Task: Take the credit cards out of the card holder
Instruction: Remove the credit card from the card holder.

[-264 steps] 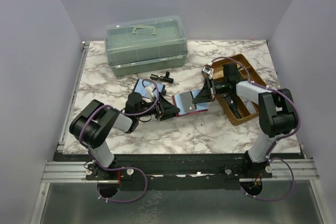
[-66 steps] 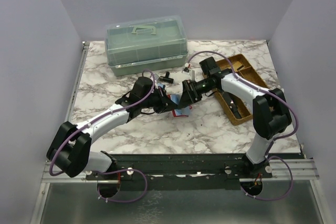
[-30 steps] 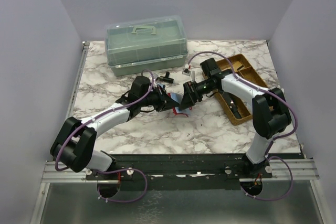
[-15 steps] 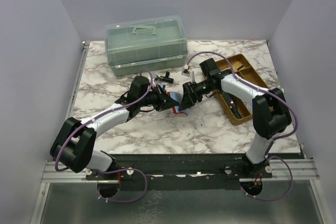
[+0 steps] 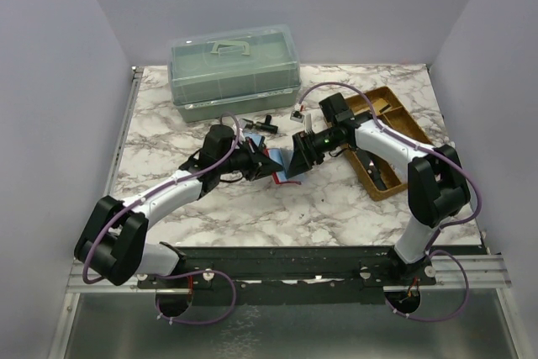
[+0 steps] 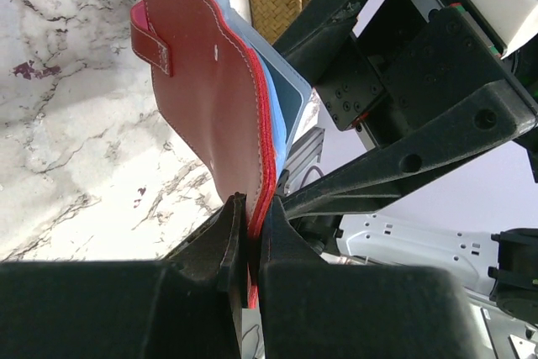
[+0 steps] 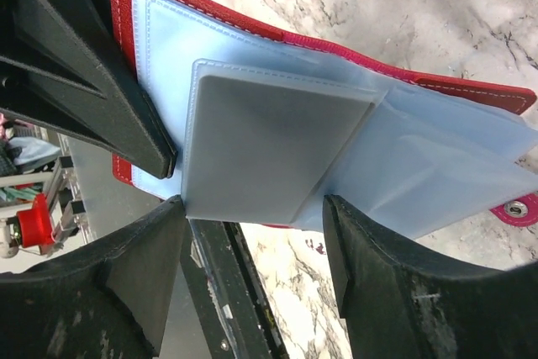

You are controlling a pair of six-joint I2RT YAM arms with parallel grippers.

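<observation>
At mid-table the left gripper (image 6: pixel 248 233) clamps the card holder (image 6: pixel 210 98). Jaws apart, the right gripper (image 7: pixel 252 208) should pinch only the credit card (image 7: pixel 269 149).

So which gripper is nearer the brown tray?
Right. The right gripper is left of the tray; the left gripper sits farther left, beyond the wallet.
</observation>
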